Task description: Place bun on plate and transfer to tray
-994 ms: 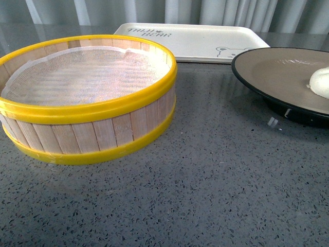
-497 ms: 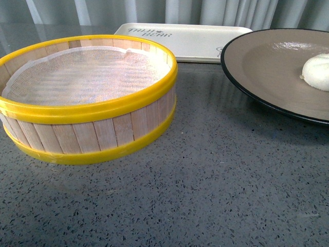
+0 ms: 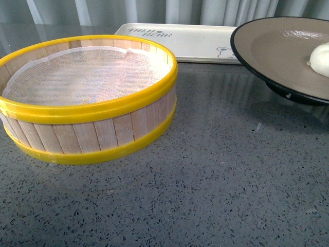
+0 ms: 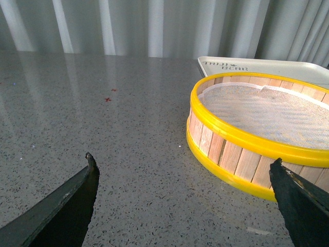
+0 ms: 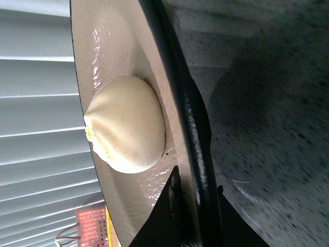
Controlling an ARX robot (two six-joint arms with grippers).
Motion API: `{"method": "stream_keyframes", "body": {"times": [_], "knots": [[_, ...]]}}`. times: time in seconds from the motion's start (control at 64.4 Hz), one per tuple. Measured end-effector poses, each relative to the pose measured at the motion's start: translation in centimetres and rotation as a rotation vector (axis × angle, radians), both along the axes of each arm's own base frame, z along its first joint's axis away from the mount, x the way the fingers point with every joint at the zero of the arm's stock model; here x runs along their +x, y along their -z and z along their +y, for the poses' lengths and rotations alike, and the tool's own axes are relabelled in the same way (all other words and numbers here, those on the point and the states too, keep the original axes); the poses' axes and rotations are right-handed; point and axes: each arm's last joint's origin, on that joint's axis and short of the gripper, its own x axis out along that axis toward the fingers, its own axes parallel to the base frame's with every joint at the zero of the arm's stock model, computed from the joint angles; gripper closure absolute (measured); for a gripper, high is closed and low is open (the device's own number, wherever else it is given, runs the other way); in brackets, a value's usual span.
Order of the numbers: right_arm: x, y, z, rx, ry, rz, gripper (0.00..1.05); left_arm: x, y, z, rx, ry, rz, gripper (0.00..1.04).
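Front view. Grey speckled table [image 3: 205, 180]. Left half: round wooden steamer basket [image 3: 92, 134] with yellow bands at top and bottom, white mesh cloth [image 3: 82, 72] lying inside. Behind it, at the far side of the table: cream tray [image 3: 190, 41], flat on the surface, dark lettering at its left end. Right side: plate [image 3: 272, 51], brown inside with a black rim, tilted with its near edge lower. Its black foot shows and a shadow lies on the table beneath, so it looks clear of the surface. Its left rim covers the tray's right end in the picture; cannot tell whether it is over the tray or just in front of it. Bun [image 3: 321, 59] sits on the plate's inner face, cut by the frame edge. Neither arm in view here.

Left wrist view. Left gripper [image 4: 183, 158]: two dark fingertips spread wide, nothing between them, over bare table. The basket stands just beyond one fingertip, not touching it. Tray corner visible behind the basket.

Right wrist view. Right gripper [image 5: 198, 218] is clamped on the plate's black rim, one finger on the inner face, the other on the underside. Bun rests on the inner face close to the gripped part of the rim, apart from the finger. Plate's shadow falls on the table below.
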Motion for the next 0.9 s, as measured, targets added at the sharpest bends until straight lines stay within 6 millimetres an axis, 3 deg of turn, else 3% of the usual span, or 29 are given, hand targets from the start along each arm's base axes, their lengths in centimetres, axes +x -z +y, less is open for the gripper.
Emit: {"method": "stream_keyframes", "body": {"times": [0.28,0.575,0.761,0.901], "knots": [[8.3,-3.8,0.9,0.017,0.017,-0.037,1.02,0.0,0.0,0.0,0.000,0.000,0.000,0.07],[17.0,-5.1,2.9,0.007,-0.019,0.008,1.02,0.0,0.0,0.0,0.000,0.000,0.000,0.07],[20.5,-4.6,3.7,0.005,-0.036,0.046,1.02,0.0,0.0,0.0,0.000,0.000,0.000,0.07],[21.5,-4.1,4.1,0.000,-0.038,0.068,1.02,0.0,0.0,0.0,0.000,0.000,0.000,0.07]]}}
